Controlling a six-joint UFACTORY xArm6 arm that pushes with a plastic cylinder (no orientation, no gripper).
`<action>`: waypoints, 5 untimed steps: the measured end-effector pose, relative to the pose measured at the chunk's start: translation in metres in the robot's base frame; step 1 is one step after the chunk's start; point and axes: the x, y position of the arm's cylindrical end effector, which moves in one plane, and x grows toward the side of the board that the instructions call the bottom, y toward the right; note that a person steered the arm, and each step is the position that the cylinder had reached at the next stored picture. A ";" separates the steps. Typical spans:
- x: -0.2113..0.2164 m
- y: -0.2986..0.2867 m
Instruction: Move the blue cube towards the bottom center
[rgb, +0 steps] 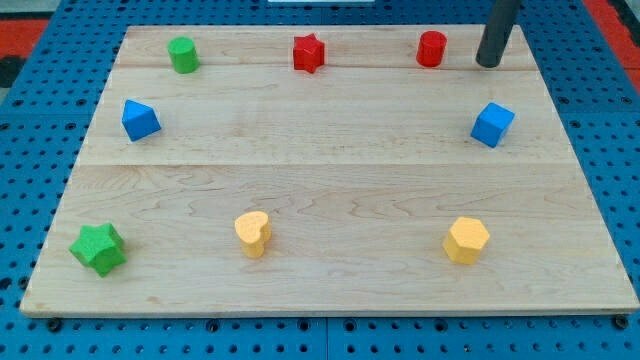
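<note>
My tip (488, 64), the lower end of a smooth dark rod, rests far right on the bench (330, 190), a pale board of grained wood; there is no claw, so it has no state to report. A red cylinder (431, 48) stands just left of the tip. The blue cube (492, 124) sits near it, slightly nearer us, apart from it. Farther left lie a red star (309, 52) and a green cylinder (183, 54), then a blue wedge-like block (140, 119). Along the near edge: a green star (99, 247), a yellow heart (253, 233), a yellow hexagon (466, 239).

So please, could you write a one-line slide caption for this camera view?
My tip stands behind the blue cube at the view's right, beside the red cylinder.
</note>
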 end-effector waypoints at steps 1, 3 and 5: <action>0.001 0.016; 0.068 0.102; 0.090 0.048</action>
